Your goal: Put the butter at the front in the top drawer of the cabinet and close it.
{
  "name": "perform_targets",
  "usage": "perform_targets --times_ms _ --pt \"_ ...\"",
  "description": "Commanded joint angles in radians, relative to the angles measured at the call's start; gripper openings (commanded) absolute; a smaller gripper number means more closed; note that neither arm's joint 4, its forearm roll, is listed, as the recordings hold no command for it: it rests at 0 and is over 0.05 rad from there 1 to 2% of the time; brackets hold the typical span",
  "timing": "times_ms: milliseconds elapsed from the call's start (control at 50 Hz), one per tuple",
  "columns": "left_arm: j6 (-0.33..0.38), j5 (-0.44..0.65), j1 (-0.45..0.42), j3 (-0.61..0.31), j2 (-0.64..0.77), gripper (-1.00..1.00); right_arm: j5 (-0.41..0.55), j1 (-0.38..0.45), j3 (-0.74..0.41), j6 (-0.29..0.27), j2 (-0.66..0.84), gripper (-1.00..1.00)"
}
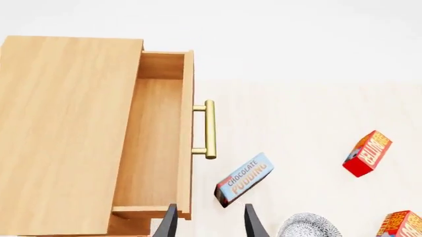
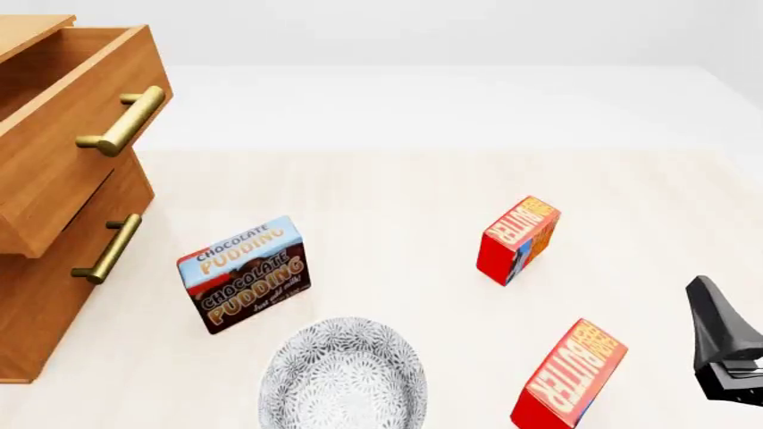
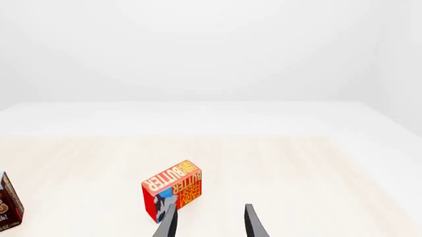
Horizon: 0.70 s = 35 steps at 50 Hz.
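Note:
The cabinet [image 2: 48, 295] stands at the table's left, and its top drawer [image 2: 71, 156] is pulled out by its brass handle [image 2: 120, 121]. From above, the left wrist view shows the drawer [image 1: 148, 148] with nothing inside. The butter at the front [image 2: 570, 377] stands tilted near the table's front right, also seen as butter [image 1: 402, 224]. A second butter [image 2: 519, 239] sits farther back; it looks like the butter [image 3: 173, 196] in the right wrist view. My right gripper [image 3: 209, 223] is open and holds nothing, right of the front butter. My left gripper [image 1: 211, 224] is open beside the drawer's front.
A blue-and-brown chocolate pudding box [image 2: 245, 273] stands between the cabinet and the butters, just beyond my left fingertips [image 1: 173, 222]. A patterned grey bowl [image 2: 343, 375] sits at the table's front middle. A lower drawer handle [image 2: 105, 250] sticks out under the top drawer.

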Motion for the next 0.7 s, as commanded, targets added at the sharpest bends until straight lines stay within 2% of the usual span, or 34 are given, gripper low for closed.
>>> perform_targets --times_ms 20,400,700 --pt "-0.043 0.021 -0.005 -0.019 0.044 1.0 0.016 0.0 0.0 -0.001 -0.017 1.0" --pt "-0.071 0.021 0.031 -0.019 0.087 1.0 0.016 0.0 0.0 -0.001 -0.017 1.0" --pt "-0.067 0.017 0.061 -0.041 0.122 1.0 0.016 0.0 0.0 -0.001 -0.017 1.0"
